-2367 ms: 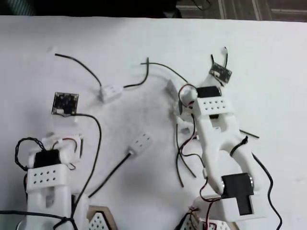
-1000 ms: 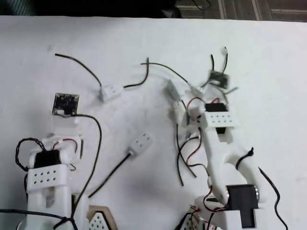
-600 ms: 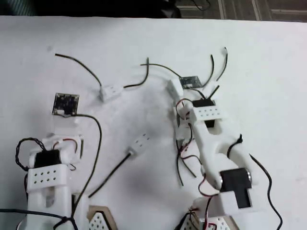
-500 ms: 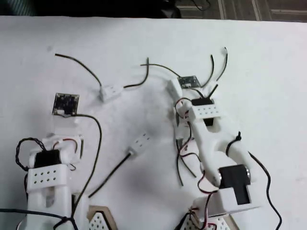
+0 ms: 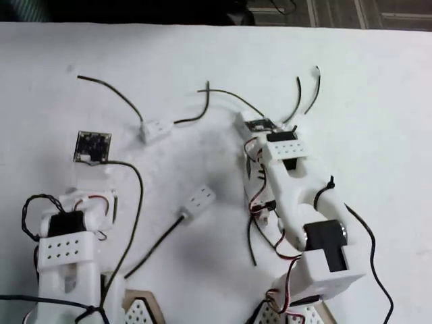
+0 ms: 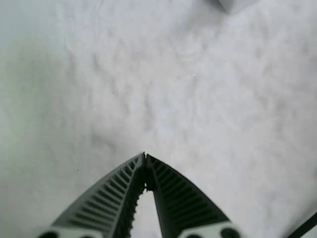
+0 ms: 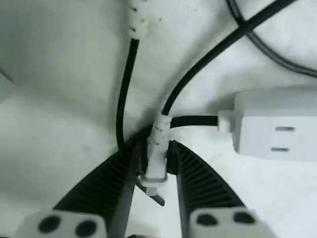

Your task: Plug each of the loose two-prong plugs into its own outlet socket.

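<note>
**Right tool pinches a plug beside a socket; left tool idle and closed.**
The right tool [image 7: 157,145] is clamped across the body of a white two-prong plug [image 7: 154,168]. The plug's black cord [image 7: 198,75] trails away freely, probably so the plug can be turned toward the outlet socket [image 7: 277,131], which lies just beside it on the table [image 7: 59,99] with its slots facing up. The left tool [image 6: 145,163], tips pressed together on nothing, hangs over bare table, seemingly parked clear of the cords.
</note>
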`<state>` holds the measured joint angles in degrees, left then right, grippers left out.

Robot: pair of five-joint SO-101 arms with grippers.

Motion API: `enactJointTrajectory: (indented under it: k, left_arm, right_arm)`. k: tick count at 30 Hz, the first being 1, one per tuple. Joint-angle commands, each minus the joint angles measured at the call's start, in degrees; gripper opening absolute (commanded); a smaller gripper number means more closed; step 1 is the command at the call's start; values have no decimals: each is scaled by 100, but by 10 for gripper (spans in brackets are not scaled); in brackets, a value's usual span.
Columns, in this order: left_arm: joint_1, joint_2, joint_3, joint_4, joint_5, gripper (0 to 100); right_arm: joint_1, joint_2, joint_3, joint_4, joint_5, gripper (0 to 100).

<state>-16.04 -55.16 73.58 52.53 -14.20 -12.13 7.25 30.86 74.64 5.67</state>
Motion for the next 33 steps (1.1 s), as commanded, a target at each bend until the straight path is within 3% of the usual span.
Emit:
enactJointTrajectory:
  k: [1, 9, 15, 22, 28, 33]
  left_arm:
    - [-4, -119, -18, -105, -53, 27]
    - [-4, -119, -18, -105, -53, 27]
    - [-4, -119, -18, -105, -53, 27]
    - [-4, -119, -18, -105, -53, 26]
    - [-4, -119, -44, -105, -44, 24]
    - [409, -127, -44, -105, -35, 24]
  right_arm:
    - [-13, -22, -70, 277, 35, 101]
    - [-13, -31, -79, 365, 62, 21]
    - [40, -488, -343, 796, 615, 16]
    - [4, -2686, -536, 1613, 1064, 16]
    - [-48, -4971, -53, 1560, 1389, 16]
    - [-585, -6360, 914, 1086, 1442, 16]
